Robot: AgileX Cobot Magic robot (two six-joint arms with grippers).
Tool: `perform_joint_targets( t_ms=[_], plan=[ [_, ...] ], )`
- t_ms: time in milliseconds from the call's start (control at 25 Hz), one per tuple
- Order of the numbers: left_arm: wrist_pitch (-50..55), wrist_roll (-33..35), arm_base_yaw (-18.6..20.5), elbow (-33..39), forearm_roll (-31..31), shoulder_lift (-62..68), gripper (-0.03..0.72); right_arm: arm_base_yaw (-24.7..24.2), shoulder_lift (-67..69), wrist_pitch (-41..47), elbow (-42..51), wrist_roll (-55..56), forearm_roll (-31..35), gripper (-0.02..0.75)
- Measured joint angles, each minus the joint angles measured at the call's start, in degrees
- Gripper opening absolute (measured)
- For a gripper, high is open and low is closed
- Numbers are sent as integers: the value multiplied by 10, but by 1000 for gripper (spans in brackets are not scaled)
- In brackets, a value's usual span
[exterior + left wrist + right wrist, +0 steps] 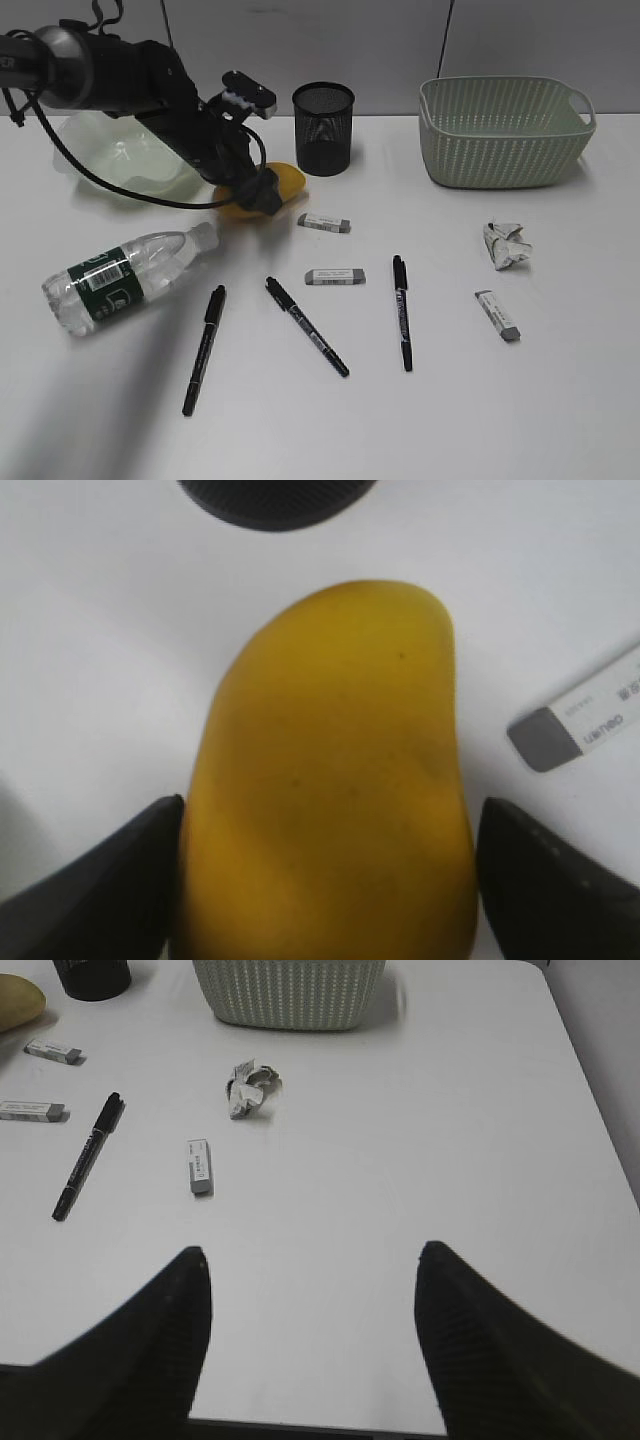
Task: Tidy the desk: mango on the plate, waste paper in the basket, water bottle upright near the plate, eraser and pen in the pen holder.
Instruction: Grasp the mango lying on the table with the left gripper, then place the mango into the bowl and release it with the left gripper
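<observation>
The yellow mango (290, 182) lies on the white table in front of the black mesh pen holder (323, 128). My left gripper (255, 195) is open, with a finger on each side of the mango (330, 730); a thin gap shows at the right finger. The pale green plate (100, 165) stands at the back left behind the arm. The water bottle (125, 277) lies on its side at the front left. The waste paper (505, 245) lies in front of the basket (505, 135). My right gripper (310, 1260) is open and empty over bare table.
Three erasers (324, 222) (334, 276) (497, 315) and three black pens (204, 349) (306, 326) (401, 311) lie scattered across the middle of the table. The right wrist view shows the table's right edge (600, 1160).
</observation>
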Motion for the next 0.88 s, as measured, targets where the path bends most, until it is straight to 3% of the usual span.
perform_joint_targets(
  t_ms=[200, 320, 560, 880],
  plan=[
    [-1, 0, -9, -2, 1, 17, 670, 0, 0, 0, 0, 0, 2, 508],
    [-2, 0, -9, -5, 3, 18, 597, 0, 0, 0, 0, 0, 2, 508],
    [-1, 0, -10, -5, 1, -1, 597, 0, 0, 0, 0, 0, 2, 508],
    [3, -5, 34, -5, -26, -97, 597, 0, 0, 0, 0, 0, 3, 508]
  ],
)
